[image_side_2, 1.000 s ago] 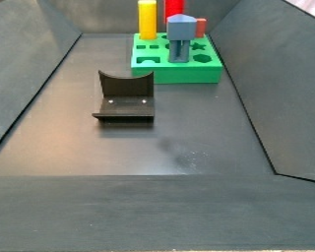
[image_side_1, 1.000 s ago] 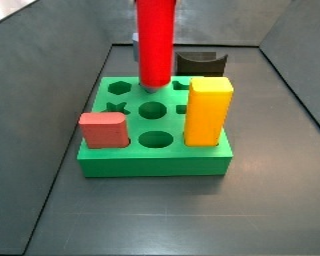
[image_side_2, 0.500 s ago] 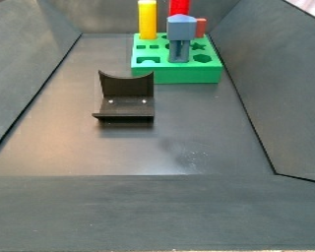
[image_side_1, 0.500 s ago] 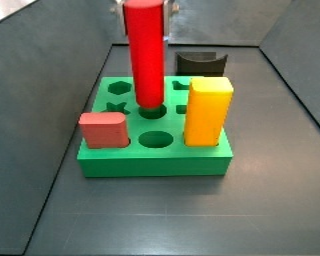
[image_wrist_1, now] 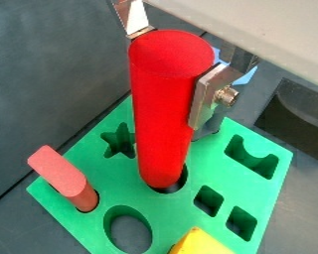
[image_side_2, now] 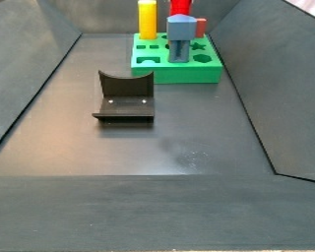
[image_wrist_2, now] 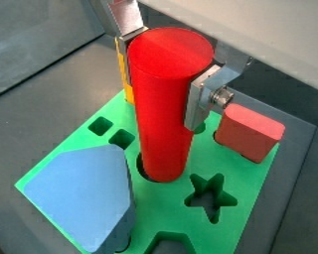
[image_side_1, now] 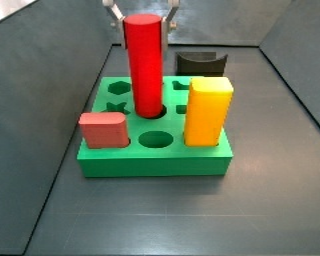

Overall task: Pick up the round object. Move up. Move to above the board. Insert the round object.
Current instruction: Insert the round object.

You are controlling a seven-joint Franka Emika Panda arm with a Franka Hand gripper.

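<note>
The round object (image_side_1: 144, 65), a tall bright red cylinder, is held upright with its lower end just over a round hole near the middle of the green board (image_side_1: 156, 160). My gripper (image_side_1: 141, 12) is shut on its top, one silver finger on each side. Both wrist views show the cylinder (image_wrist_1: 162, 119) (image_wrist_2: 162, 109) between the fingers of the gripper (image_wrist_1: 173, 60) (image_wrist_2: 166, 60), its foot just over the hole of the board (image_wrist_1: 229, 174) (image_wrist_2: 248, 198). In a side view the board (image_side_2: 200, 71) lies at the far end, and the cylinder is mostly hidden behind a grey-blue peg.
In the board stand a yellow block (image_side_1: 208, 110), a short reddish-brown block (image_side_1: 104, 130) and a grey-blue pentagon-topped peg (image_side_2: 184, 34). A second round hole (image_side_1: 156, 139) is open in front. The dark fixture (image_side_2: 123, 95) stands on the grey floor, with sloping walls around.
The gripper has come down with the red cylinder. Its lower end has gone down to just over the round hole, and its top is lower in the side view.
</note>
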